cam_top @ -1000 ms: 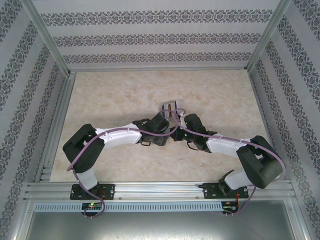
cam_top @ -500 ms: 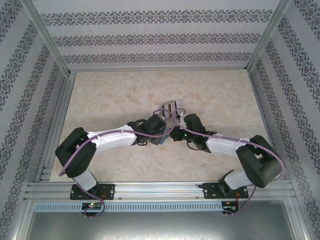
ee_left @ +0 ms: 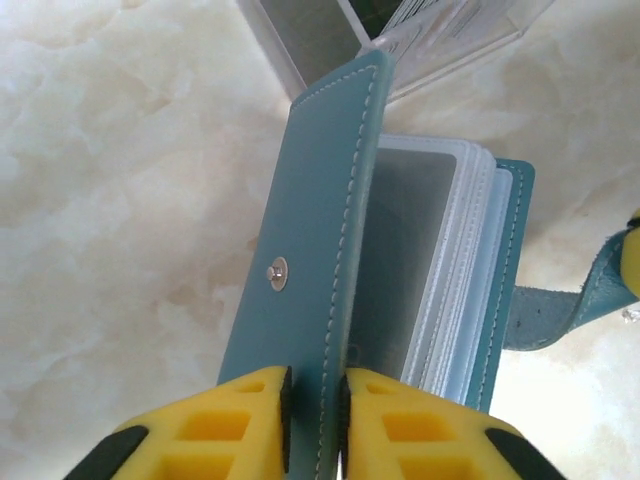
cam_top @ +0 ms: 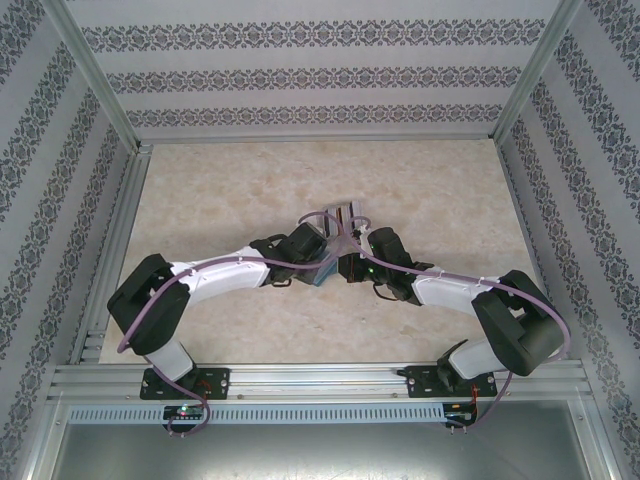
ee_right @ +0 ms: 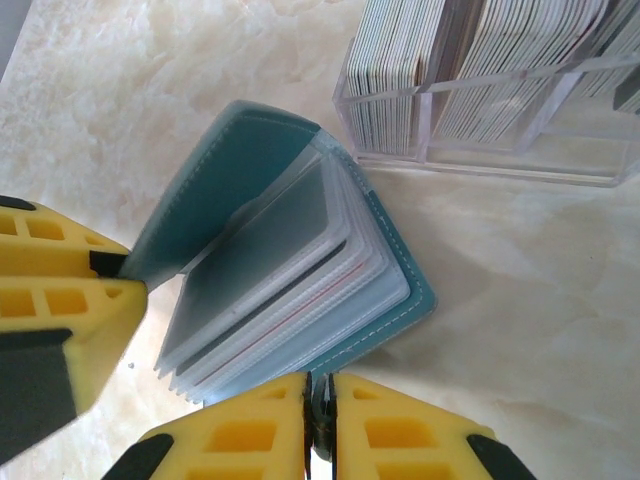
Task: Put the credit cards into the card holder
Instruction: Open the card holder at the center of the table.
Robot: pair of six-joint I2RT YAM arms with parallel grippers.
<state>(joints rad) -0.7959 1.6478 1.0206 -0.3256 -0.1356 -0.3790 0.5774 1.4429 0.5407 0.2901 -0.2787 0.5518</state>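
The card holder (ee_left: 310,240) is a teal wallet standing open on the table, and its clear sleeves (ee_right: 290,280) fan out. My left gripper (ee_left: 315,378) is shut on the wallet's front cover, near the snap stud. My right gripper (ee_right: 318,388) is shut on something thin and dark at the wallet's lower edge. In the left wrist view the wallet's strap (ee_left: 560,315) runs to the right gripper's yellow finger (ee_left: 632,265). A dark card edge and a red one show inside the sleeves. Several credit cards (ee_right: 500,60) stand on edge in a clear rack. From above, both grippers meet at the wallet (cam_top: 324,272).
The clear acrylic rack (ee_right: 470,150) with upright dividers stands just behind the wallet, close to both grippers; from above the rack (cam_top: 343,214) is at mid-table. Bare marble tabletop (cam_top: 230,190) spreads left, right and far. Aluminium frame rails (cam_top: 110,250) border the table.
The left arm has moved slightly forward and left, keeping its gripper near the right one. A teal corner of the wallet now shows between them. The right arm has barely moved.
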